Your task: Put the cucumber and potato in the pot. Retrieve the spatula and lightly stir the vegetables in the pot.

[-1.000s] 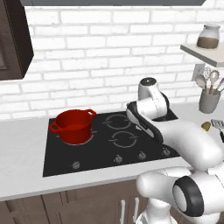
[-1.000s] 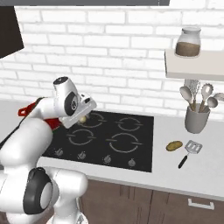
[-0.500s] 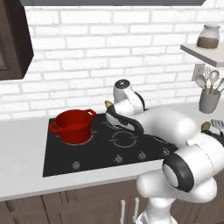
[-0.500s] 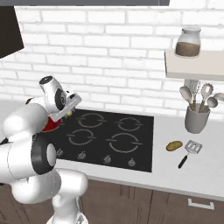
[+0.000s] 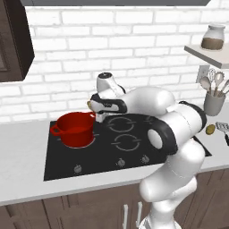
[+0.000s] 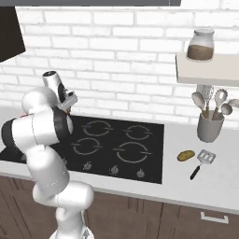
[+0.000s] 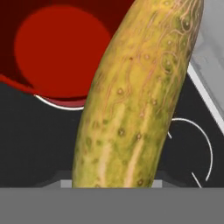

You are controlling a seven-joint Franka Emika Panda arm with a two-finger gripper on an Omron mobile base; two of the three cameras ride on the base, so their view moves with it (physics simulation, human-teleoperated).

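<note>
A long, bumpy yellow-green cucumber (image 7: 139, 96) is being pinched in the claw (image 5: 95, 112) just right of the round, glossy red pot (image 5: 76, 129) on the black glass hob (image 5: 129, 147).

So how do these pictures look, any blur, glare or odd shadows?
Left base view: sharp, evenly lit, with only a soft shadow around the pot on the stove. Right base view: equally crisp, no glare on the counter by the potato and spatula. Hand view: the cucumber sits so near the lens that it looms large and slightly soft.
</note>
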